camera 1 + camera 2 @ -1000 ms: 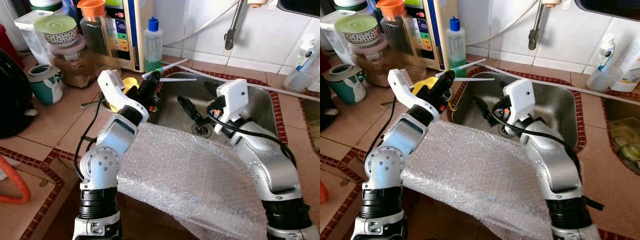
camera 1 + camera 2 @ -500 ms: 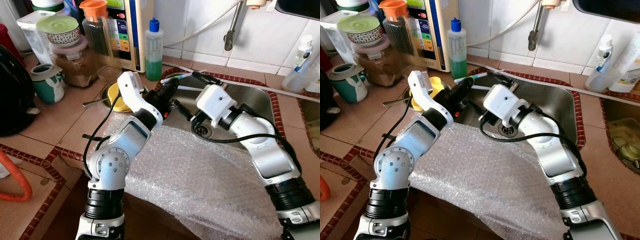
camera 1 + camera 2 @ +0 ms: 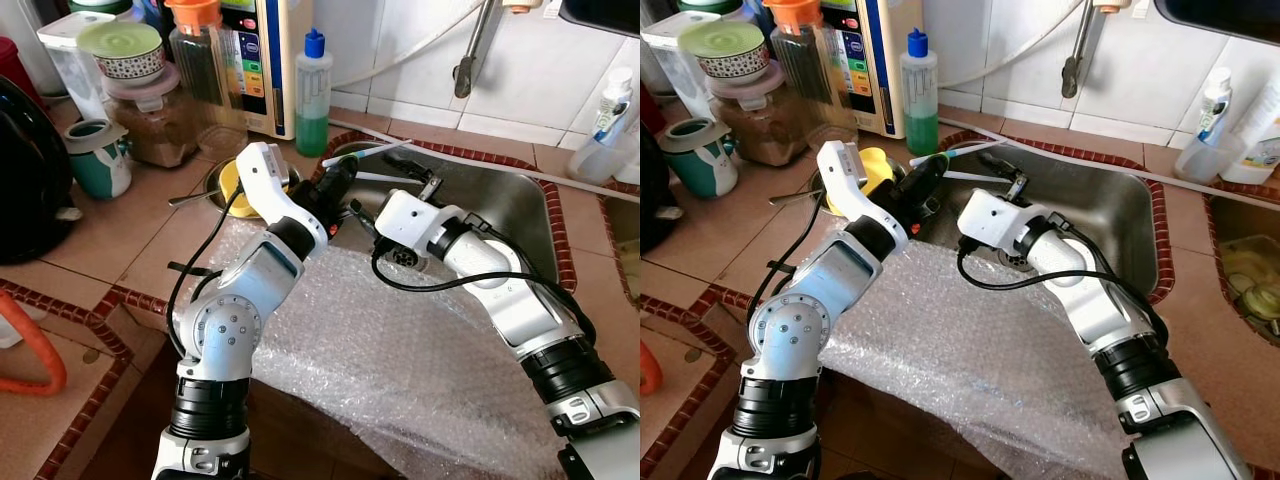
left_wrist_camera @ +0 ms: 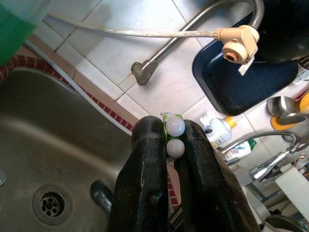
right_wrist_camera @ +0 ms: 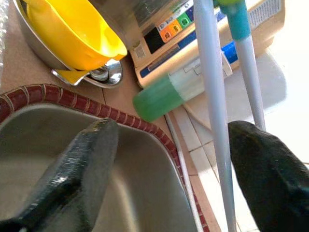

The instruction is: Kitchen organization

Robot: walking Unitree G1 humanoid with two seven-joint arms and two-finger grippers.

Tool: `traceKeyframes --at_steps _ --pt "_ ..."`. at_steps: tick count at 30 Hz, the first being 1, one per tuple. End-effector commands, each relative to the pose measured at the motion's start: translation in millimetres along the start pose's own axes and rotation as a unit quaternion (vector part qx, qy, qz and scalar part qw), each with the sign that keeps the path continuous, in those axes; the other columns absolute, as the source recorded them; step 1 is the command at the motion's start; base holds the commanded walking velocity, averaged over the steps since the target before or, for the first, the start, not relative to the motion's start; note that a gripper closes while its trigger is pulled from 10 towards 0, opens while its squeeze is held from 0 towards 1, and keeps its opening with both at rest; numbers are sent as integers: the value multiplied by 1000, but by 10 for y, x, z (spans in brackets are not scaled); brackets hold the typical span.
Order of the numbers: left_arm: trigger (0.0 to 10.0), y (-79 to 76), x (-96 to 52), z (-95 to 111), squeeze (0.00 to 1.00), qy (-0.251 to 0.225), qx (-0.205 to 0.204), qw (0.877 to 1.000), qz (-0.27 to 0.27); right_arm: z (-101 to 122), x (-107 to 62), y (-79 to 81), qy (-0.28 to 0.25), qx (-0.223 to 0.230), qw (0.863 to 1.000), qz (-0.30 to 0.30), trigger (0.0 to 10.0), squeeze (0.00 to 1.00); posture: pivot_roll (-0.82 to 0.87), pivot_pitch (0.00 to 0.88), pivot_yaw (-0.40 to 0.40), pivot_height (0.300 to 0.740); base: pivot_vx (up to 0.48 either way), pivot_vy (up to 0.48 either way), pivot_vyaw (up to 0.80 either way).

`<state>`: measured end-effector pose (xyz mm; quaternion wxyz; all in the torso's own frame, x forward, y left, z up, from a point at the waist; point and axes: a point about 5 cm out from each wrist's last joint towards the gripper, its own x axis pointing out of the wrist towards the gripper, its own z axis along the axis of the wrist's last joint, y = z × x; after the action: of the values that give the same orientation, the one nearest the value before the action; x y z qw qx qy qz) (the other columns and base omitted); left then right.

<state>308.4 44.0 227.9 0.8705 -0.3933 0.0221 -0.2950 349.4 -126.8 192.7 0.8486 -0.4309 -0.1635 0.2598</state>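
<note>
Worktop [image 3: 120, 250]: tiled in terracotta; jars, a mug and a green bottle [image 3: 313, 88] are crowded along its back.
Sink [image 3: 510, 215]: steel, sunk into the worktop, with the drain seen just beside the right hand.
Bubble wrap [image 3: 400, 350]: a large sheet is draped over the sink's front edge and the worktop, under both arms.
Bowl [image 3: 235, 185]: a steel bowl with a yellow one inside is set at the sink's left corner, just behind the left arm.
Left hand [image 3: 335, 185]: held over the sink's left rim; its fingers are closed tight on the sticks, whose ball ends are pinched between the pads in the left wrist view.
Right hand [image 3: 405, 175]: raised over the sink near the left hand; its fingers are spread wide, with the sticks passing between them untouched in the right wrist view.
Sticks [image 3: 365, 152]: two thin white rods, one with a green and blue collar, gripped at one end and pointing out over the sink.
Step in hand: a hand-over of the sticks seems to be under way.
Next move: the right hand would need to be closed squarely on both rods before the left grip is loosened, or one rod may drop into the sink.
</note>
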Motion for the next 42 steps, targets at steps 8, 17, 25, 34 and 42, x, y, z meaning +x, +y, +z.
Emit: traceKeyframes --at_steps 8,17,25,34,42 --pt "10000 -205 48 -18 0 -6 -17 999 -33 -69 9 -60 12 2 1000 -19 0 0 12 66 5 740 0 0 0" --pt "10000 -201 24 -51 0 2 -17 999 -32 -81 26 -106 16 -3 999 -33 0 0 14 68 6 740 0 0 0" --pt "10000 -220 6 -155 0 33 -16 999 -36 -96 29 -141 19 -4 999 -51 0 0 11 71 11 740 0 0 0" --pt "10000 -201 18 -168 0 47 -2 998 -32 -108 16 -161 20 -9 998 -59 0 0 8 68 14 740 0 0 0" --pt "10000 -104 38 -80 0 16 15 1000 5 -121 0 -158 21 -9 998 -58 0 0 8 65 14 740 0 0 0"
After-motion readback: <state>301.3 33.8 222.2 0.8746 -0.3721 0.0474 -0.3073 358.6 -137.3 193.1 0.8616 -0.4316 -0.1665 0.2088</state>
